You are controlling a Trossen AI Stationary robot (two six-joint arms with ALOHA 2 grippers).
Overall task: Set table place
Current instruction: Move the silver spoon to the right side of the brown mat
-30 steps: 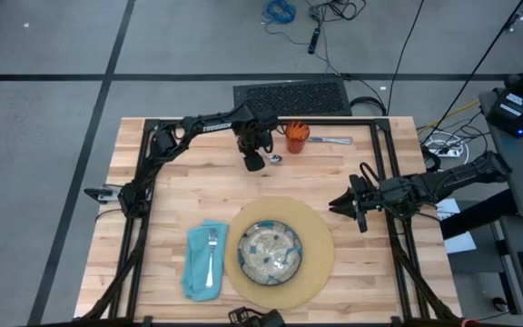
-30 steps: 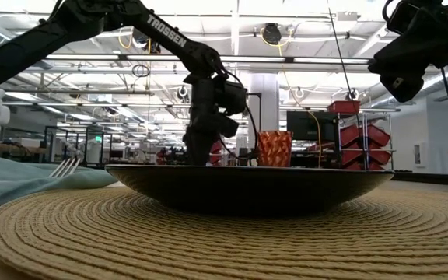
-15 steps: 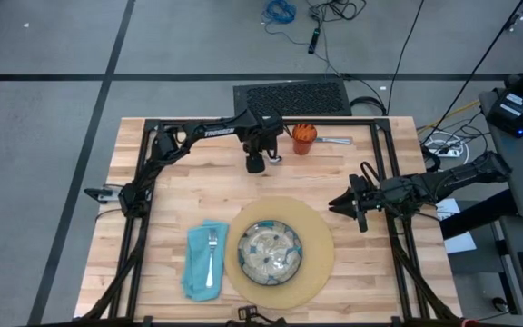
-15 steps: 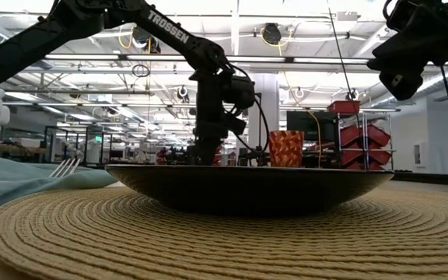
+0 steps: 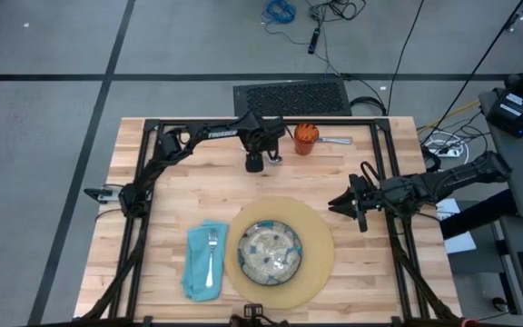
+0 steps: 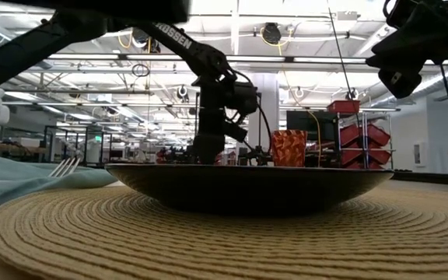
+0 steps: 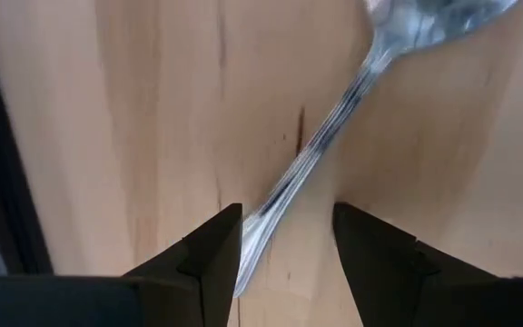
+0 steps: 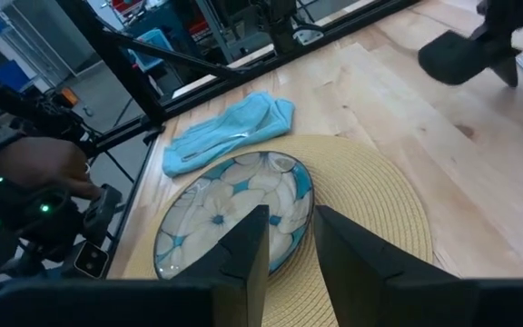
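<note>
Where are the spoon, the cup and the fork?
spoon (image 7: 334, 127): left wrist view, on the handle's middle.
cup (image 5: 305, 138): high view, on the rim's centre.
fork (image 5: 212, 254): high view, on the handle, lying on the napkin (image 5: 196, 272).

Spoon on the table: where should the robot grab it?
Probably by the thin handle, coming straight down from above. The spoon lies flat on the table, and its handle already runs between the left hand's open fingers; the bowl end is wider.

Left gripper (image 7: 284, 245) is hovering over the table (image 7: 134, 118), fingers (image 7: 212, 254) standing apart, straddling the handle end of a silver spoon (image 7: 334, 127) lying diagonally on the wood.
</note>
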